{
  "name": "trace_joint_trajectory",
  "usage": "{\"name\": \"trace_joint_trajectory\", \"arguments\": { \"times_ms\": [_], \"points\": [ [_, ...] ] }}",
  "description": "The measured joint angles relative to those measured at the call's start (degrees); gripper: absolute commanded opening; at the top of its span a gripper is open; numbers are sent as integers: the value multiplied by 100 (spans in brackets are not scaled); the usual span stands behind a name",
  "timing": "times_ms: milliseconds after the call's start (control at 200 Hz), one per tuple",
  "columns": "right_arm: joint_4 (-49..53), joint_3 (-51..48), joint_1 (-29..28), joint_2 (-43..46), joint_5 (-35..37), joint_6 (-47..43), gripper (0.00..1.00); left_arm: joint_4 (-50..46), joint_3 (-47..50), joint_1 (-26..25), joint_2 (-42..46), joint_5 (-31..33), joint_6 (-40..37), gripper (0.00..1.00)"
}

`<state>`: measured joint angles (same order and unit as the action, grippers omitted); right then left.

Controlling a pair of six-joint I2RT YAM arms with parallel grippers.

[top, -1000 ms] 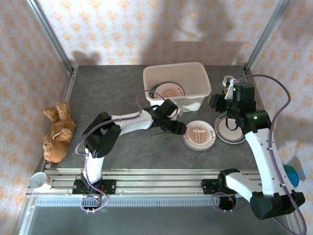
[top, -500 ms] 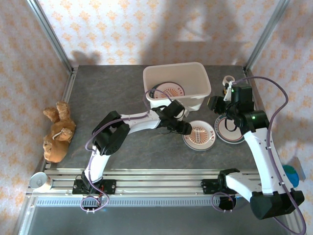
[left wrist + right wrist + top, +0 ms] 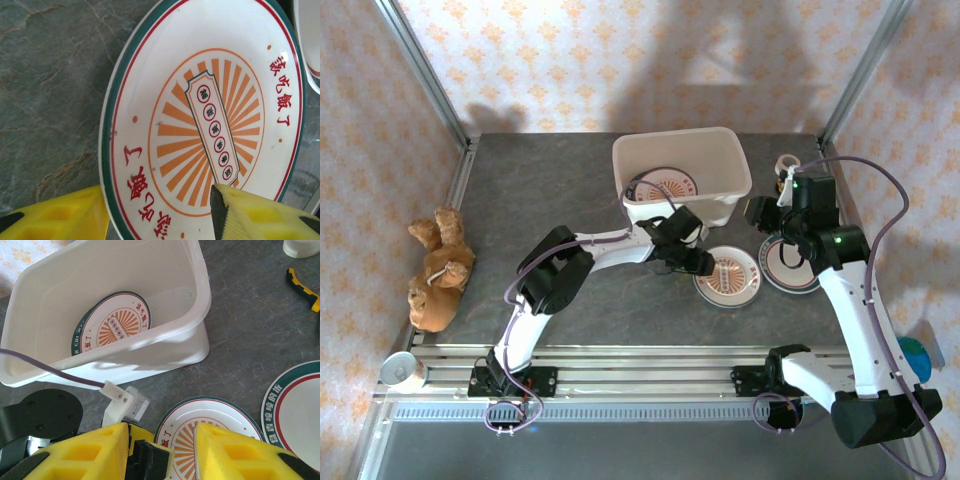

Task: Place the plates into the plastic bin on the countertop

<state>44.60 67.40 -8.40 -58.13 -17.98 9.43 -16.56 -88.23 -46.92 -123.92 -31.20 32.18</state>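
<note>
Top external: plastic bin point(image 3: 725, 160) at the back of the countertop point(image 3: 550, 190), with two stacked plates inside. Sunburst plate point(image 3: 730, 278) and plain-centred plate point(image 3: 788, 272) lie in front of it. Left gripper point(image 3: 697, 263) is at the sunburst plate's left edge.
Left wrist: jaws parted astride that plate's rim, not clamped.
Right wrist: right gripper point(image 3: 160, 432) spread, empty, above the sunburst plate.

A mock-kitchen robot test cell: aluminium framing point(image 3: 424, 70), wallpaper-print panels point(image 3: 620, 60) around a stone-look countertop point(image 3: 550, 180).
</note>
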Motion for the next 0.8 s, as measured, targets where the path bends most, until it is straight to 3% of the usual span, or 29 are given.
{"name": "trace_joint_trajectory", "arguments": {
  "times_ms": [801],
  "points": [
    [-57,-76,0,-9,-26,-24,37,-232,-199,-9,-208,-24,35,15]
  ]
}}
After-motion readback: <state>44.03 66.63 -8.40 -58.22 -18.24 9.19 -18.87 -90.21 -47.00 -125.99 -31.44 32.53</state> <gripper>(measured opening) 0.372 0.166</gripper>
